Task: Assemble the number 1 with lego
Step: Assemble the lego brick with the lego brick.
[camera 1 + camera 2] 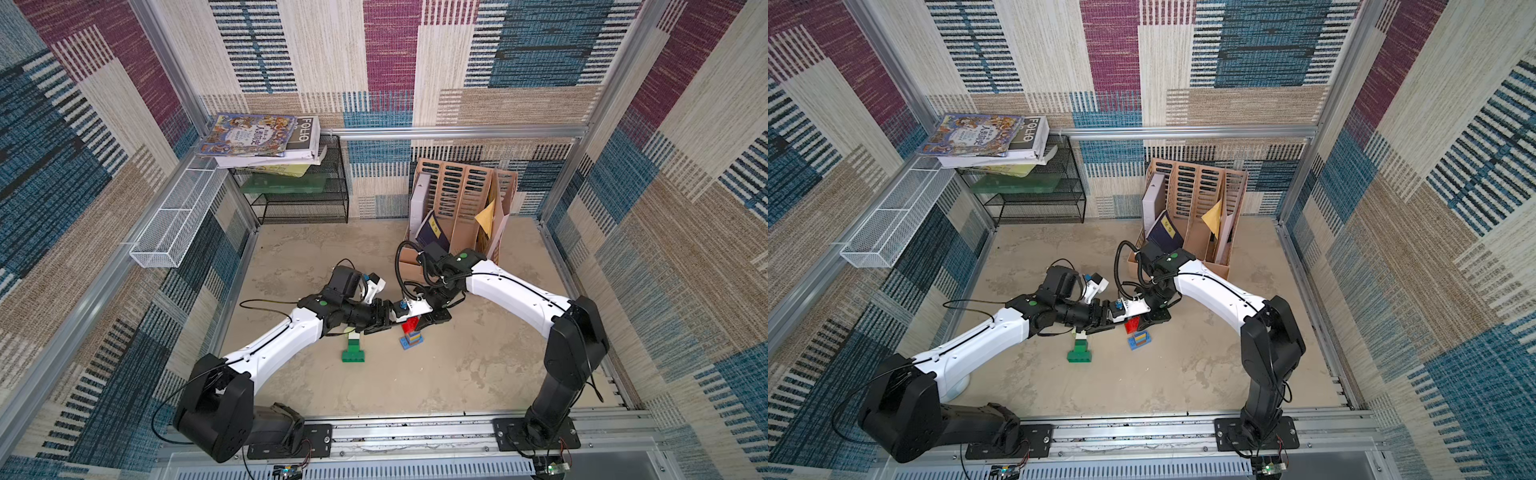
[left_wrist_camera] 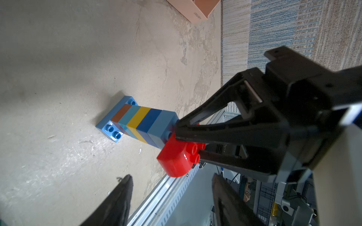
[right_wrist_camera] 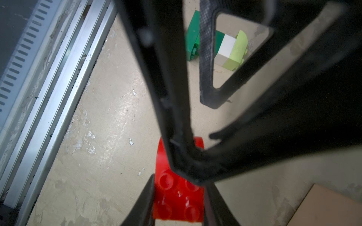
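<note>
A striped lego tower [image 2: 141, 123] stands on a light blue base [image 2: 109, 127], in both top views [image 1: 412, 338] [image 1: 1139, 340]. At its top is a red brick [image 2: 176, 158] [image 3: 176, 203] [image 1: 409, 323], offset to one side, with my right gripper [image 3: 178, 201] [image 1: 417, 320] shut on it. My left gripper [image 2: 171, 174] [image 1: 384, 322] is open and empty just beside that brick, one finger [image 3: 176, 117] crossing over it. A second lego stack [image 1: 353, 348] [image 3: 227, 47] of dark green, cream and lime sits left of the tower, partly under my left arm.
A cardboard file holder [image 1: 461, 208] stands at the back right, close behind my right arm. A black mesh shelf [image 1: 299, 199] with books [image 1: 257, 137] is at the back left, a white wire basket [image 1: 174, 220] on the left wall. An aluminium rail [image 1: 415, 428] runs along the front.
</note>
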You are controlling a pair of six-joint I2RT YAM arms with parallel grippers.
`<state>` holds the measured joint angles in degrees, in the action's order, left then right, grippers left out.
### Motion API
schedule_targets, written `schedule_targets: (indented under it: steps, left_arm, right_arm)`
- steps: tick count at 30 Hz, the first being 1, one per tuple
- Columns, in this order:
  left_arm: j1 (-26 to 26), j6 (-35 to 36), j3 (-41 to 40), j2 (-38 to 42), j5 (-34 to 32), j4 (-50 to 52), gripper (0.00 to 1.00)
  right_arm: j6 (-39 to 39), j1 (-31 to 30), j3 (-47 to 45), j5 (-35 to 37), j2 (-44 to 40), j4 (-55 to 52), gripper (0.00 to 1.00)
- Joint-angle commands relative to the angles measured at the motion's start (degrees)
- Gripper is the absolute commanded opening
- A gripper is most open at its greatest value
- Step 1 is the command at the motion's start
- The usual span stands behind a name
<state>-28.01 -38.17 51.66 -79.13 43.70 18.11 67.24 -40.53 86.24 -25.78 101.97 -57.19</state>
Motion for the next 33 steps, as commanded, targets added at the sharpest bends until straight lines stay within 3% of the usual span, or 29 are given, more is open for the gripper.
schedule_targets:
  steps: [1, 18, 33]
  left_arm:
    - [0.1, 0.1, 0.5, -1.1, 1.7, -0.8, 0.67]
    - [0.1, -1.4, 1.8, -6.6, 2.8, -1.0, 0.64]
    - [0.1, 0.0, 2.0, -8.0, 0.7, 3.9, 0.47]
  right_arm:
    - [1.1, -0.3, 0.4, 1.2, 0.2, -1.6, 0.19]
    - [0.4, -0.8, -2.4, 2.9, 1.4, -1.7, 0.19]
    - [-12.2, -3.8, -5.5, 3.4, 0.3, -0.6, 0.2]
